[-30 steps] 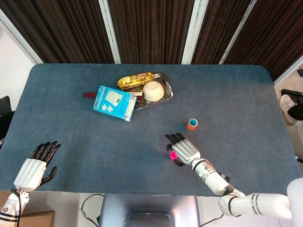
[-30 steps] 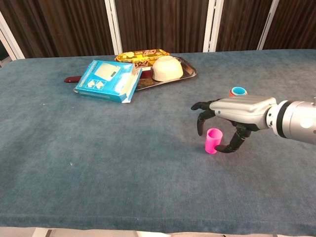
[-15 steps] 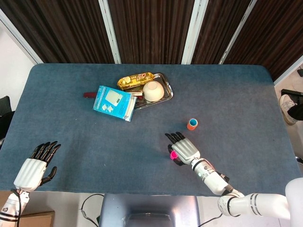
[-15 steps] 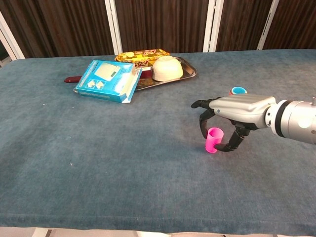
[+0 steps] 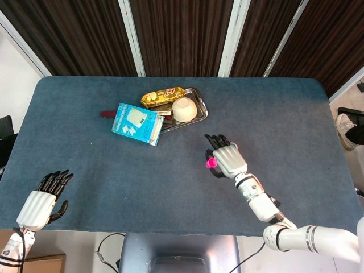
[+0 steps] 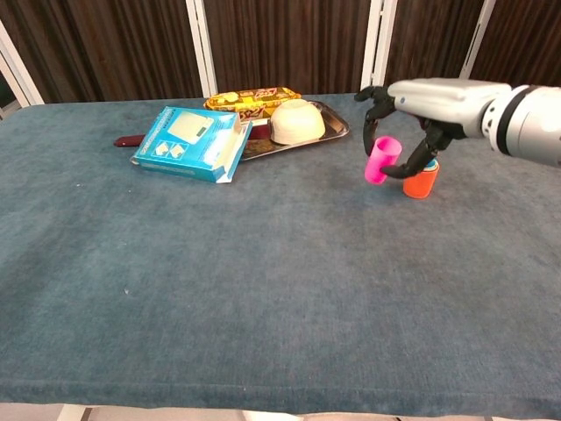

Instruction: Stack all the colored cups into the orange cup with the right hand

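1. My right hand (image 6: 412,110) holds the pink cup (image 6: 382,160) off the table (image 6: 263,289), pinched between my fingers above and my thumb below; the cup is tilted, its mouth turned up and to the right.
2. In the chest view the orange cup (image 6: 422,180) stands upright on the table just beside the pink cup, on its right; a blue cup sits inside it, only a sliver of its rim showing behind my thumb. In the head view my hand (image 5: 228,160) covers the orange cup, and only the pink cup (image 5: 210,164) shows at the hand's left side.
3. My left hand (image 5: 44,196) hovers near the table's near left corner, fingers spread apart and holding nothing.
4. Toward the far edge, near its middle, a metal tray (image 6: 337,123) carries a cream bowl (image 6: 296,121) turned upside down and a yellow snack packet (image 6: 250,99).
5. A blue box (image 6: 188,143) lies against the tray's left end, with a dark red object (image 6: 127,140) partly showing from under the box's left side.
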